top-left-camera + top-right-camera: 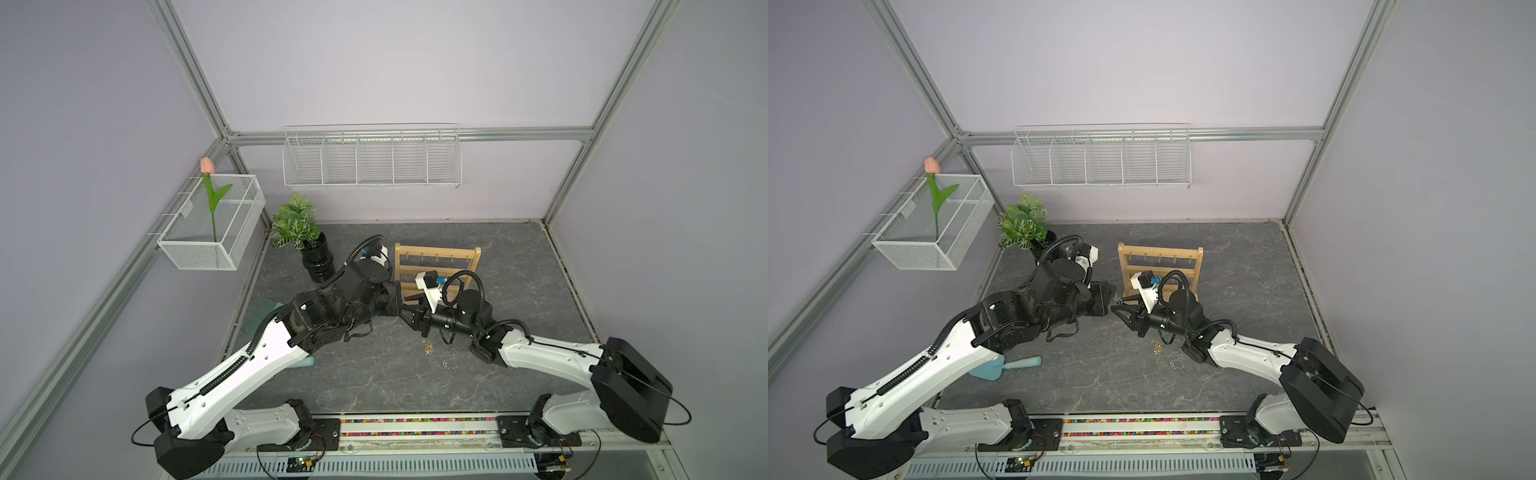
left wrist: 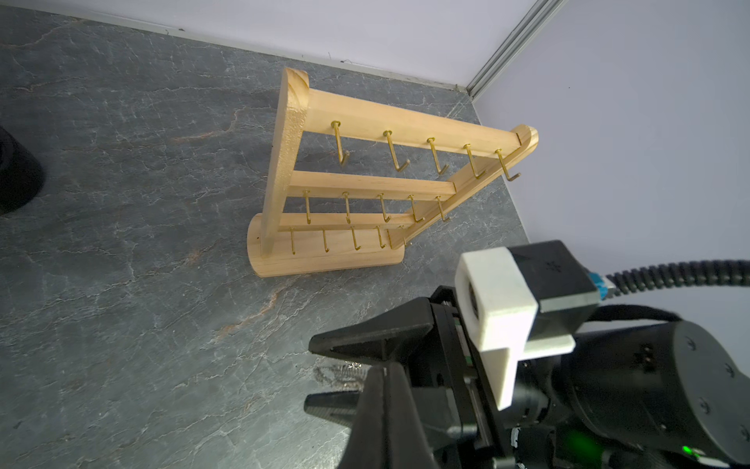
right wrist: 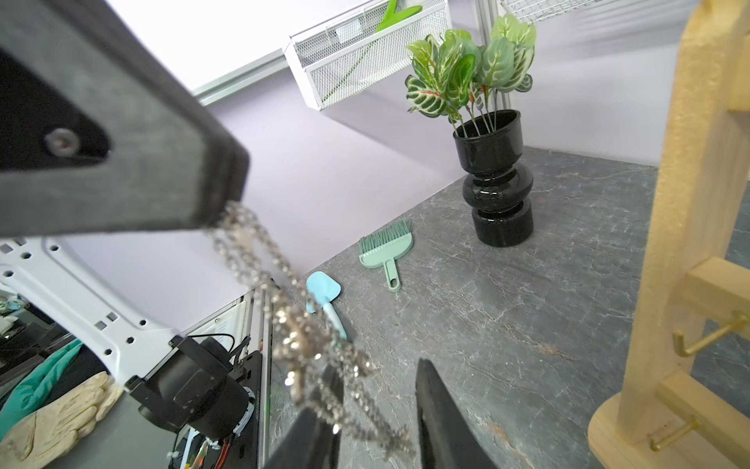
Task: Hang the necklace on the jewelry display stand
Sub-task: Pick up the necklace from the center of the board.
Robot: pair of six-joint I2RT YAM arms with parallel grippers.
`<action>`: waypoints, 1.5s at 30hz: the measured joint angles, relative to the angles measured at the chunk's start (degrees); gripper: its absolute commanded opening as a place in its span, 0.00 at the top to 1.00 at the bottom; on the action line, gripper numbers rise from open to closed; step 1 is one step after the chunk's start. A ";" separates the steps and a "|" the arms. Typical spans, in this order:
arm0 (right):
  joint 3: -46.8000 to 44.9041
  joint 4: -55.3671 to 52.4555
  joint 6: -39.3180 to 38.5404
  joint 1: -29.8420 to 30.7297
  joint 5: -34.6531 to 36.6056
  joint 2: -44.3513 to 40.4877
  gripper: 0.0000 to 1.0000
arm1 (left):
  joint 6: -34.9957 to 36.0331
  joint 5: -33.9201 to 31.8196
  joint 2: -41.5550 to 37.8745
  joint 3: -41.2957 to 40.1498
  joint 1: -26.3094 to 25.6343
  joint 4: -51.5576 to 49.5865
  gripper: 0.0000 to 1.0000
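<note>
Looking at the left gripper (image 3: 229,186), I see its jaws closed tight on the necklace (image 3: 284,308), a silver chain hanging in loops from the tips. The right gripper (image 3: 379,365) faces it tip to tip, jaws narrowly apart, with the chain's lower strands draped across one finger (image 3: 312,442) and into the gap. Both hover over the middle of the desk (image 1: 374,374). The stand (image 1: 436,254) sits upright just behind them, toward the far edge.
</note>
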 measured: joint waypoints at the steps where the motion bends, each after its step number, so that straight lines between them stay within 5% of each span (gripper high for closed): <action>1: 0.00 0.15 0.00 0.00 -0.09 0.00 0.69 | -0.04 0.00 -0.09 0.00 0.00 0.02 1.00; 45: -1.55 9.29 6.38 1.14 -3.93 3.32 0.85 | -3.04 0.00 -0.09 -0.15 2.99 0.04 1.00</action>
